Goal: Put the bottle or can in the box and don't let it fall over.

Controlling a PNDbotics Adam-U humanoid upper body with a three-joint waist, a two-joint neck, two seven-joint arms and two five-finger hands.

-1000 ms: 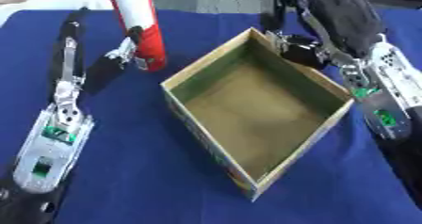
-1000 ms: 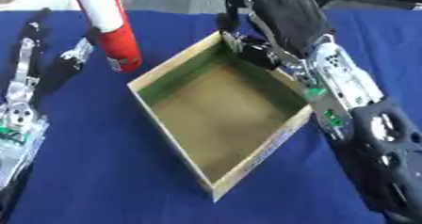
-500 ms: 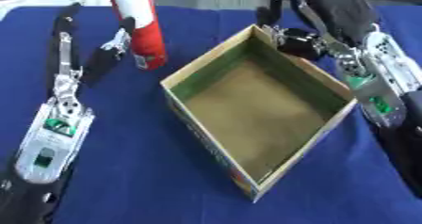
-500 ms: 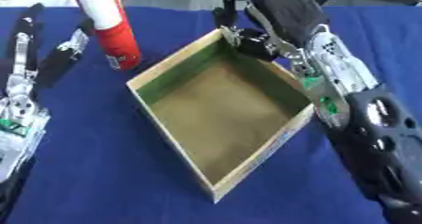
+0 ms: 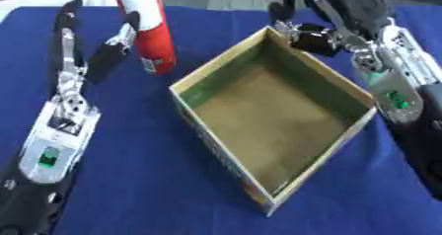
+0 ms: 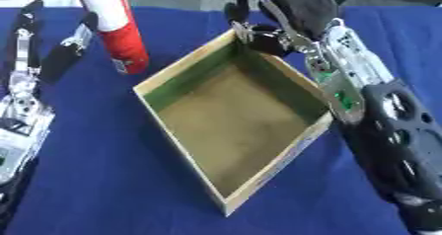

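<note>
At the left, the left hand (image 5: 91,63) is seen above the blue tablecloth (image 5: 129,179), with its fingers straight and spread, pointing to the far side. The thumb (image 5: 112,56) is raised just beside the red and white can (image 5: 148,29), at its left; it cannot be told whether it touches the can. Nothing is gripped by this hand. The can is standing upright on the cloth, at the far left of the box (image 5: 272,125) and outside of it, near the box's far left wall. A small label is seen low on the red part of the can.

In the middle, the open cardboard box is placed askew on the cloth, 1 corner pointing to the near side. Its inner walls are green and its floor is brown; nothing is lying in it.

At the right, the right hand (image 5: 332,19) is held at the far corner of the box. Its fingers are curled over the rim there, and the corner seems to be gripped by them
</note>
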